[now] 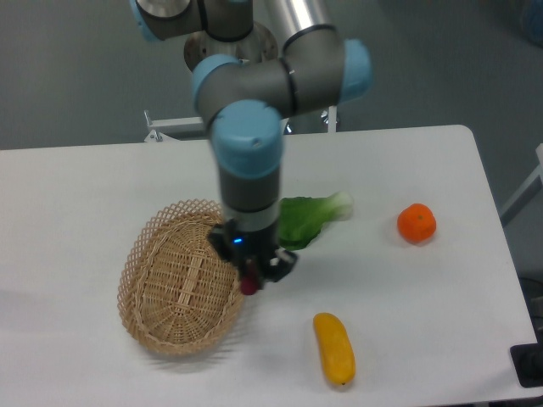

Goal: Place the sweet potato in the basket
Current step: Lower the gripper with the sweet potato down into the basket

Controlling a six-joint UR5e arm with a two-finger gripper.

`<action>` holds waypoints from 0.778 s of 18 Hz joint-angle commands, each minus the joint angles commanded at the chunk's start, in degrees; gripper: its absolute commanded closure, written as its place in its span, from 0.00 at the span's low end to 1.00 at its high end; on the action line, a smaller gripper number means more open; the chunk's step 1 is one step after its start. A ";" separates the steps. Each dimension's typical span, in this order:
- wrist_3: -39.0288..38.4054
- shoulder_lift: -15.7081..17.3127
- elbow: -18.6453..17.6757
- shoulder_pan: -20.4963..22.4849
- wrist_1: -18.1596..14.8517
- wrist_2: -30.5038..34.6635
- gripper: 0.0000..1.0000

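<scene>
Pincer: black two-finger gripper (252, 280) points straight down from the grey and light-blue arm, its fingers pinching the sweet potato between them, right at the basket's right rim.
Sweet potato: small dark magenta-red oblong lump (249, 282), held upright in the gripper; only a narrow strip shows between the fingers. It sits over the basket's right edge, and whether it touches the rim cannot be told.
Basket: oval tan woven wicker basket with an open lattice rim (146, 326), lying on the table; its woven floor is bare where it shows.
Arm: grey tube segments with light-blue caps (247, 144) come down from the top of the view and end just above the basket's right side.
Leafy vegetable: green leafy vegetable with a pale stalk (312, 218), lying near the basket's upper right, partly behind the arm's wrist.
Orange fruit: round orange fruit (417, 223), well apart from the basket, far to its right.
Yellow vegetable: yellow elongated vegetable (334, 348), lying to the basket's lower right, apart from it.
Table: white tabletop (68, 195) carries the basket and all the produce.
</scene>
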 joint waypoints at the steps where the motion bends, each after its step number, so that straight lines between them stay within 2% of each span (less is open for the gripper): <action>1: 0.35 -0.09 -1.58 -0.36 0.79 -0.09 0.73; 6: 1.93 -0.70 -9.93 -3.26 13.69 0.09 0.73; 7: 1.94 -0.70 -10.73 -3.61 14.93 0.09 0.73; 14: 1.94 -2.73 -12.32 -7.30 15.30 4.39 0.73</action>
